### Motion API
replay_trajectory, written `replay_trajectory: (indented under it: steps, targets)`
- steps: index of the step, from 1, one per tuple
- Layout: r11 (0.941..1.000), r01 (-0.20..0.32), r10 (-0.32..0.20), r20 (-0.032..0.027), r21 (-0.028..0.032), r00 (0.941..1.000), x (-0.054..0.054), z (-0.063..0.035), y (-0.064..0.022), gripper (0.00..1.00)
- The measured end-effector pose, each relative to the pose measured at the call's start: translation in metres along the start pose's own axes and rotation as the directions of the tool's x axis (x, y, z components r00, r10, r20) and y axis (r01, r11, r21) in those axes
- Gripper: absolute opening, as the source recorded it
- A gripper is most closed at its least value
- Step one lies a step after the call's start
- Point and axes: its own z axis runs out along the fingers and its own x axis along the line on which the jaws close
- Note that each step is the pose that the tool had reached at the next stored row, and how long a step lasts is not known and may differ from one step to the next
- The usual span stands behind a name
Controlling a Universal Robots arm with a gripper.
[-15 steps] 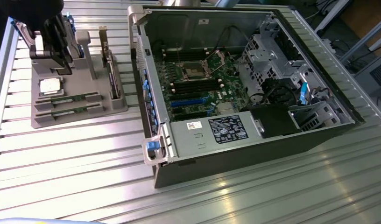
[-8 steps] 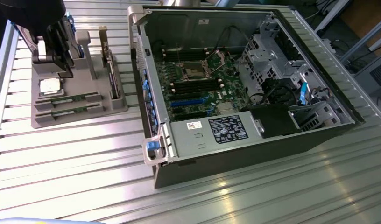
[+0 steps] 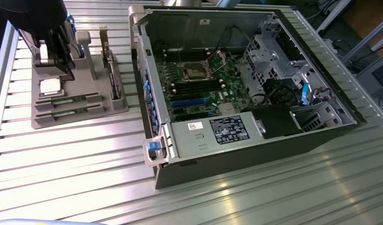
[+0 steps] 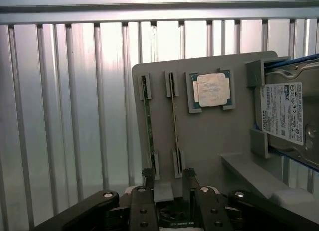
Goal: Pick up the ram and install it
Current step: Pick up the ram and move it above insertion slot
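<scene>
Robot arm (image 3: 41, 28) hovers over a grey holder (image 3: 79, 119) on the ribbed metal table (image 3: 273, 197), jaws apart near the sticks' ends. The ram (image 4: 174, 116) stands on edge in its slot, beside a second stick (image 4: 148, 121), processor (image 4: 213, 90) and hard drive (image 4: 284, 114). An open computer case (image 3: 254, 157) sits nearby.

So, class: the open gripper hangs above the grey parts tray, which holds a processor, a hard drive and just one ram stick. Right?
Not one: the wrist view shows two ram sticks slotted in the grey parts tray. The rest holds: open gripper above it, processor and hard drive on it.
</scene>
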Motion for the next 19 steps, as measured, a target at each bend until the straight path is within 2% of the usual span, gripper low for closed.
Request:
replay_trajectory:
  steps: [19]
  targets:
    - [1.0000, 0.000, 0.000, -0.0056, 0.0001, 1.0000, 0.000, 0.0180, 0.0008, 0.36]
